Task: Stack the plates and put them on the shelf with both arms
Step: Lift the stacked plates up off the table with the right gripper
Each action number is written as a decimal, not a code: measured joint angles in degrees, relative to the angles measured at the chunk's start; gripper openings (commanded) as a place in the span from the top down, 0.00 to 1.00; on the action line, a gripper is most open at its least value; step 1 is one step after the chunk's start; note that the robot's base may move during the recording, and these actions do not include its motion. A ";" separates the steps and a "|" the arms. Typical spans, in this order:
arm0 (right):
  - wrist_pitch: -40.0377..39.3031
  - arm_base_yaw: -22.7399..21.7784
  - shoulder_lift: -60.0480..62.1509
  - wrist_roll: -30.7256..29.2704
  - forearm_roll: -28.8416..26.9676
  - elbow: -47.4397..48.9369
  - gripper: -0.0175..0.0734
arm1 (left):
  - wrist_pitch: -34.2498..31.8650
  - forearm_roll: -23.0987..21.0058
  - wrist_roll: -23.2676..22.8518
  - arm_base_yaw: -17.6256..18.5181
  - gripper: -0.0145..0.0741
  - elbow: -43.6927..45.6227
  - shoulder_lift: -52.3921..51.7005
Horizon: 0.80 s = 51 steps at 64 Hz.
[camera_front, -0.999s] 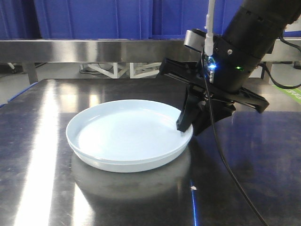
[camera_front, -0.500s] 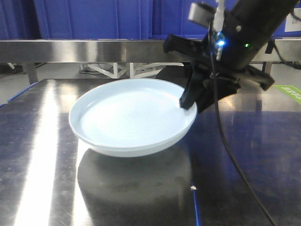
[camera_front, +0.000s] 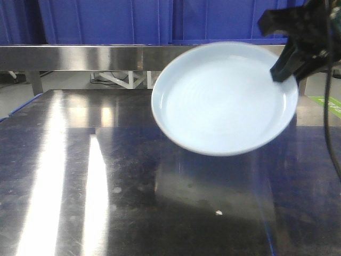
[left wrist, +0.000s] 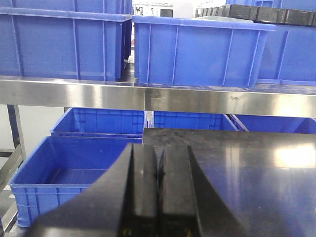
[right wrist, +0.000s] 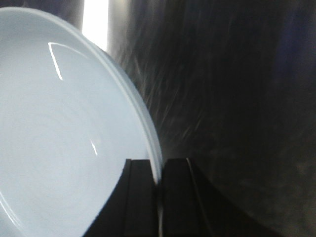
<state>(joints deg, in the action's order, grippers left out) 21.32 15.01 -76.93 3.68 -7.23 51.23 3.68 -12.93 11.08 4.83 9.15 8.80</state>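
Observation:
A large glossy white plate (camera_front: 224, 101) hangs tilted in the air above the dark steel tabletop (camera_front: 80, 202), its face turned toward the front camera. My right gripper (camera_front: 278, 74) is shut on the plate's right rim. In the right wrist view the rim (right wrist: 148, 133) runs down between the two black fingers of that gripper (right wrist: 158, 165). No second plate sits under it. The shelf's steel rail (camera_front: 80, 56) crosses behind the plate. My left gripper (left wrist: 159, 148) is shut and holds nothing, at the table's left corner, facing the shelf rail (left wrist: 98, 91).
Blue plastic crates (camera_front: 106, 21) stand on the shelf level above the rail. More blue crates (left wrist: 64, 168) sit low beyond the table's left edge (left wrist: 148, 131). A small white speck (camera_front: 218, 212) lies on the tabletop near the front.
The right gripper has lifted the plate off the tabletop and carried it up and to the right, tilting it more steeply. Only the plate's reflection is left on the table.

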 measured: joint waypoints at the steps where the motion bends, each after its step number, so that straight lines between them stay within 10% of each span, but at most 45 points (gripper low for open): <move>1: -0.90 0.02 0.55 0.00 0.12 -0.53 0.75 | 0.00 0.00 0.00 0.00 0.75 0.00 0.00; 51: -26.72 -0.17 29.14 0.00 -0.02 -28.12 0.75 | 0.00 0.00 0.00 0.00 0.75 0.00 0.00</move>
<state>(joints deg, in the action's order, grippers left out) -5.40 14.84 -47.79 3.68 -7.25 23.11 3.68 -12.93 11.08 4.83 9.15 8.80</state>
